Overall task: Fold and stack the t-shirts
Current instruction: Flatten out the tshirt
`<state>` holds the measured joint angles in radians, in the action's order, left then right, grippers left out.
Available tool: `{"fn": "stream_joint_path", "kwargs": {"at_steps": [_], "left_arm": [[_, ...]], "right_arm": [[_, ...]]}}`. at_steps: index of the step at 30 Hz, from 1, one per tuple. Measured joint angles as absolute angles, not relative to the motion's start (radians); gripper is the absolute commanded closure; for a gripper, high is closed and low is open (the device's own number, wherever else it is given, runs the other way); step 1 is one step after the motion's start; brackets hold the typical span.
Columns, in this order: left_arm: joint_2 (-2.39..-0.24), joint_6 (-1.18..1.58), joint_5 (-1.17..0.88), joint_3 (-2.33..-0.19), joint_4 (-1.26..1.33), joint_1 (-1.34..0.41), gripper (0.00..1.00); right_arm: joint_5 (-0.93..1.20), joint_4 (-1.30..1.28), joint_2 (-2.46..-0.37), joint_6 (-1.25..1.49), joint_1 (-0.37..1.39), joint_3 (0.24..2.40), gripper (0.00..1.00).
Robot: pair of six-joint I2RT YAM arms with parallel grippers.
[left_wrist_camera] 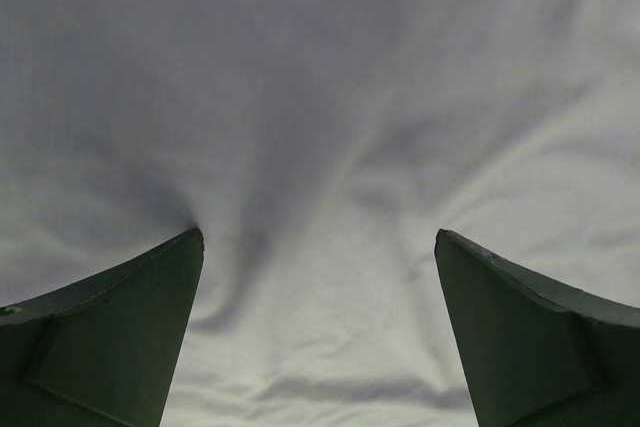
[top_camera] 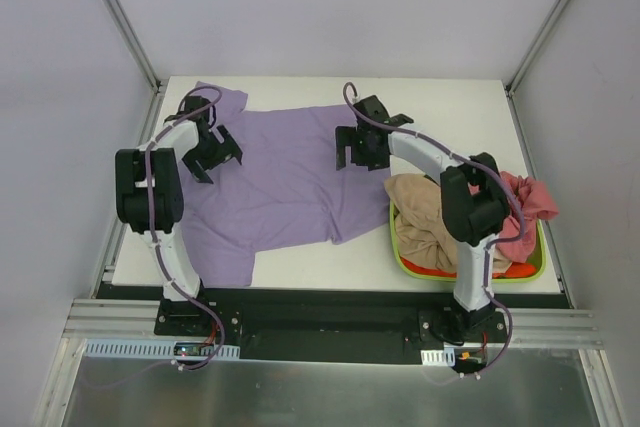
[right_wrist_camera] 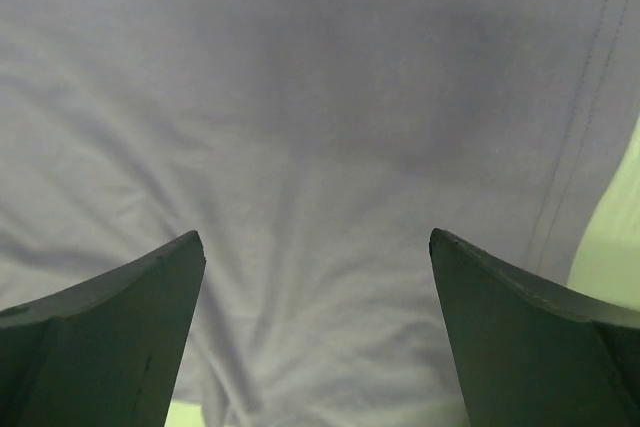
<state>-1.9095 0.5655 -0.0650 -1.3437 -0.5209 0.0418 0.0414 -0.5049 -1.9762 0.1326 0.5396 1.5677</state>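
A large lavender-purple t-shirt (top_camera: pixel 285 182) lies spread flat on the white table (top_camera: pixel 330 265). My left gripper (top_camera: pixel 214 155) is open over its left part, near the upper-left sleeve; the left wrist view shows only wrinkled cloth (left_wrist_camera: pixel 330 147) between the spread fingers. My right gripper (top_camera: pixel 360 152) is open over the shirt's right edge; the right wrist view shows cloth (right_wrist_camera: pixel 320 147) with a stitched hem and a strip of table at right. A tan-beige shirt (top_camera: pixel 420 212) and a pinkish-red shirt (top_camera: pixel 528 209) lie heaped in the basket. No dark green shirt shows.
A lime-green plastic basket (top_camera: pixel 470 272) stands at the table's right front, partly under my right arm. The enclosure's metal posts rise at the back corners. The table's front edge runs just behind the arm bases.
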Motion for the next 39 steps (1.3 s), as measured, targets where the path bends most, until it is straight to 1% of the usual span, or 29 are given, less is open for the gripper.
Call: {"fn": "stream_joint_path", "kwargs": {"at_steps": [2, 6, 13, 16, 21, 24, 28, 30, 33, 37, 39], "left_arm": [[-1.976, 0.566, -0.05, -1.403, -0.533, 0.047, 0.01], [-2.104, 0.567, -0.038, -1.599, -0.617, 0.061, 0.01], [-2.316, 0.554, -0.015, -1.952, -0.73, 0.103, 0.01], [-2.357, 0.538, -0.025, -2.025, -0.743, 0.124, 0.01], [-2.365, 0.511, -0.048, -2.043, -0.748, 0.138, 0.01], [-2.335, 0.503, -0.055, -2.004, -0.747, 0.137, 0.01], [-2.219, 0.497, -0.047, -1.888, -0.753, 0.128, 0.01], [-2.11, 0.497, -0.04, -1.794, -0.748, 0.116, 0.01], [-1.891, 0.501, -0.049, -1.602, -0.703, 0.097, 0.01], [-1.598, 0.521, -0.104, -1.315, -0.604, 0.083, 0.01], [-1.498, 0.536, -0.109, -1.188, -0.569, 0.077, 0.01]], "right_arm": [[0.032, -0.508, -2.033, 0.137, 0.53, 1.583, 0.04], [0.032, -0.529, -2.11, 0.145, 0.538, 1.604, 0.04], [0.039, -0.503, -2.13, 0.183, 0.548, 1.635, 0.04], [0.038, -0.502, -2.154, 0.199, 0.548, 1.669, 0.04], [0.013, -0.502, -2.174, 0.199, 0.548, 1.702, 0.04], [0.007, -0.508, -2.172, 0.18, 0.548, 1.703, 0.04], [0.007, -0.51, -2.106, 0.136, 0.553, 1.665, 0.04], [0.006, -0.507, -2.011, 0.105, 0.567, 1.595, 0.04], [0.025, -0.489, -1.84, 0.028, 0.621, 1.478, 0.04], [0.096, -0.463, -1.673, -0.172, 0.741, 1.333, 0.01], [0.118, -0.485, -1.652, -0.279, 0.809, 1.291, 0.1]]}}
